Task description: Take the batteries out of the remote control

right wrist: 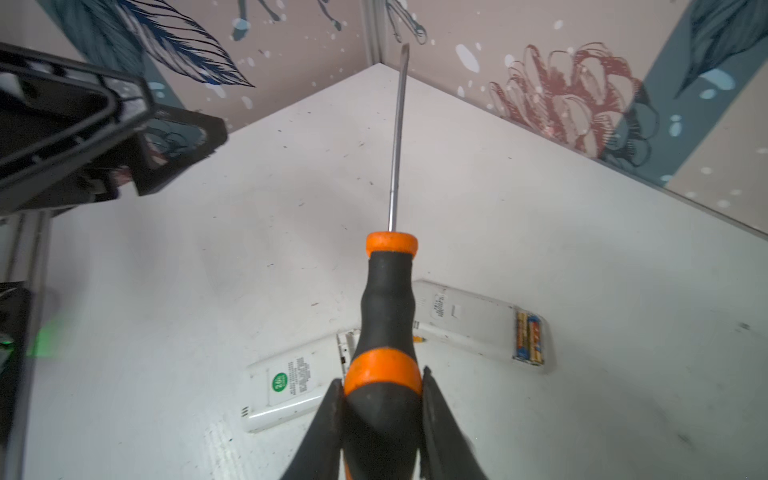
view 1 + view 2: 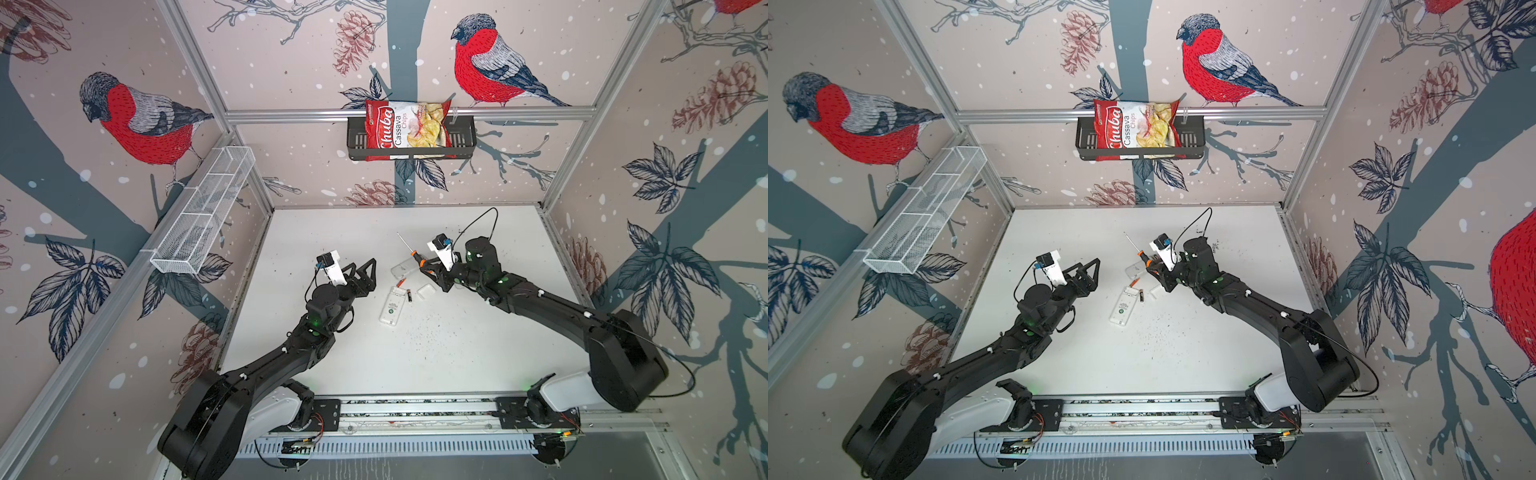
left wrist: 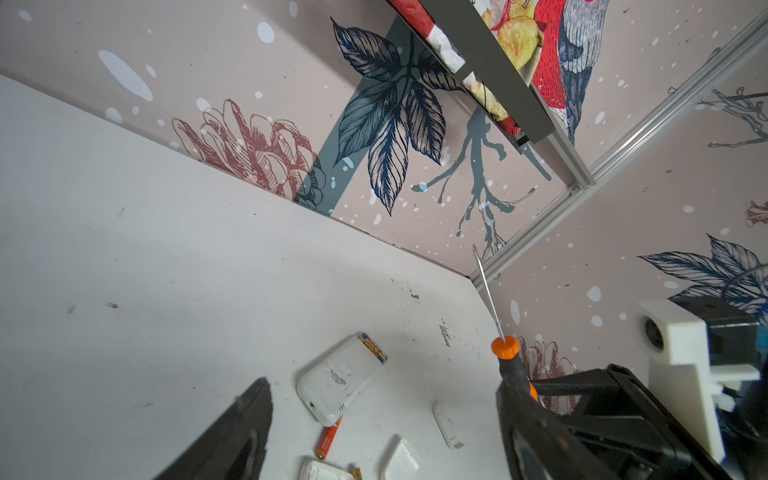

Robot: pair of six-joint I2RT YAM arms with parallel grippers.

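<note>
**Fig. — Battery unloading, mid-task.** R hand (image 1: 380, 388) is clamped on the screwdriver (image 1: 388, 299) by its handle, w/ the shaft angled up and off the bench (image 2: 415, 357). L hand (image 2: 371, 274) hovers wide apart, holding nothing, near the near remote (image 2: 392, 305). That remote's bay looks empty. A dark battery (image 2: 409, 295) and an orange battery (image 2: 401, 283) lie loose on the bench by its open end. The far remote (image 1: 469, 322) is uncovered, w/ seated batteries (image 1: 528, 337) in its bay. Step in hand, by judgement — prying out that pair. Next move calls for tipping the blade down under a cell end and levering gently, prob. w/ L hand steadying the remote.
</note>
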